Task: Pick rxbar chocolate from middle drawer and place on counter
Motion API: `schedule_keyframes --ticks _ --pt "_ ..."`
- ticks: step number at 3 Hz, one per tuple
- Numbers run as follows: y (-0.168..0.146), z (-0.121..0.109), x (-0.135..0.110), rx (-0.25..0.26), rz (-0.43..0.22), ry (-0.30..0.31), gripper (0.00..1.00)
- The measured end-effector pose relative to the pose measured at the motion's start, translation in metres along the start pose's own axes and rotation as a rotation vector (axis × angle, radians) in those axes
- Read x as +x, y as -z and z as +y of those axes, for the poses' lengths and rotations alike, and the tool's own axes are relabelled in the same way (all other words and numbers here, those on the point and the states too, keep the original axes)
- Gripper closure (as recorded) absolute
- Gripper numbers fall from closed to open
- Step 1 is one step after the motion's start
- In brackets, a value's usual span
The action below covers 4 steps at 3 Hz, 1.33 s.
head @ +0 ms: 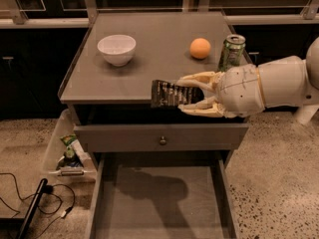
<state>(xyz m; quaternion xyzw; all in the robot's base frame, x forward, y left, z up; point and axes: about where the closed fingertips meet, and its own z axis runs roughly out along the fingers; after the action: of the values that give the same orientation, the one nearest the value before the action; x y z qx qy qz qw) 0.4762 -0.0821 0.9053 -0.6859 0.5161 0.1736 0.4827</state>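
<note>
Fingers (197,78) closed on one end of the rxbar chocolate (165,93) — gripper (182,94) at the front edge of the counter (149,71), above the open middle drawer (159,205) — bar held flat, likely for setting down.

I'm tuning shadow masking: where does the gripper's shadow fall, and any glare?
Camera view: the gripper, holding the rxbar chocolate over the counter's front edge, throws a dark shadow on the middle drawer floor; the counter shows only a soft sheen.

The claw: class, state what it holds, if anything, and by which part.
The claw grips the rxbar chocolate by its right end, one finger above and one below, at the counter front edge.
</note>
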Motion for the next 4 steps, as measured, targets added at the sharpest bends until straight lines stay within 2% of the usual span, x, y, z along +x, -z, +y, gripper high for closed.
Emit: schedule_keyframes --ticks 1,2,3,4 --pt "0.005 -0.039 0.028 0.062 0.037 -0.037 1.0" --pt "0.011 -0.09 0.056 0.123 0.037 -0.094 1.0" --pt "0.005 -0.133 0.08 0.155 0.016 -0.152 1.0" --pt "-0.016 -0.161 0.102 0.142 0.015 -0.206 1.0"
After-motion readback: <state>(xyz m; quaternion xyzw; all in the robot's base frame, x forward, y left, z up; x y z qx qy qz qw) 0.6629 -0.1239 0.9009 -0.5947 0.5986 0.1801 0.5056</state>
